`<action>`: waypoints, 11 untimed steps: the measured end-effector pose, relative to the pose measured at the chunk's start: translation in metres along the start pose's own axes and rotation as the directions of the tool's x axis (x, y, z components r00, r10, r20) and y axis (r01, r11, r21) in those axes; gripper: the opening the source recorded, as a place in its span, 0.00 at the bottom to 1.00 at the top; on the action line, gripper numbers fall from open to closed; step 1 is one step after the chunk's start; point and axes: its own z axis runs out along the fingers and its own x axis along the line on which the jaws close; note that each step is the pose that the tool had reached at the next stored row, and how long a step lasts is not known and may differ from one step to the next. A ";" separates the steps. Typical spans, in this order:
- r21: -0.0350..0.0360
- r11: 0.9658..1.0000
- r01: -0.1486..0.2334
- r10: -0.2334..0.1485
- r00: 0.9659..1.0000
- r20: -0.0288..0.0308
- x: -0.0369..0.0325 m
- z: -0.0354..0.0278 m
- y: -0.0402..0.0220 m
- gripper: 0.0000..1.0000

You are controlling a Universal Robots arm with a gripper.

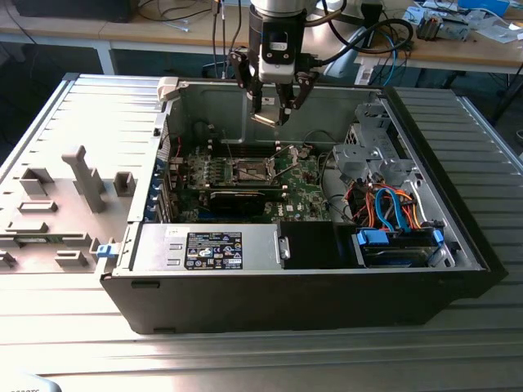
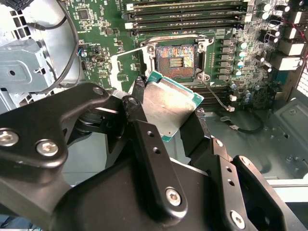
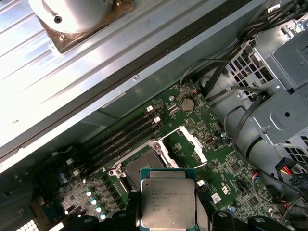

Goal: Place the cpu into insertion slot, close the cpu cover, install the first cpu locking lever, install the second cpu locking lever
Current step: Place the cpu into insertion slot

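My gripper (image 1: 272,110) hangs above the open computer case, shut on the cpu (image 1: 265,119). In the second wrist view the cpu (image 2: 168,103) is a silvery square chip with a green edge, clamped between the two black fingers (image 2: 139,91) and held tilted. The insertion slot (image 2: 174,58) lies bare below it on the green motherboard, its dark centre showing. The cpu cover (image 2: 126,65) stands swung open beside the slot. In the first wrist view the cpu (image 3: 167,202) hovers over the near part of the insertion slot (image 3: 137,168), with the cover (image 3: 192,143) raised alongside.
A long black card (image 1: 237,198) lies in front of the socket, with a labelled power supply box (image 1: 212,247) nearer still. Drive cage and blue and orange cables (image 1: 392,204) fill the exterior view's right. Memory slots (image 2: 187,14) flank the socket. The case panel (image 1: 73,188) lies at the left.
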 end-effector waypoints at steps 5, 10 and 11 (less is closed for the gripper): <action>0.000 1.000 -0.005 0.005 1.000 0.000 0.0000 0.0000 0.0000 0.54; 0.000 1.000 -0.011 0.011 1.000 0.001 0.0000 0.0000 0.0000 0.54; 0.000 1.000 -0.012 0.012 1.000 0.001 0.0000 0.0000 0.0000 0.54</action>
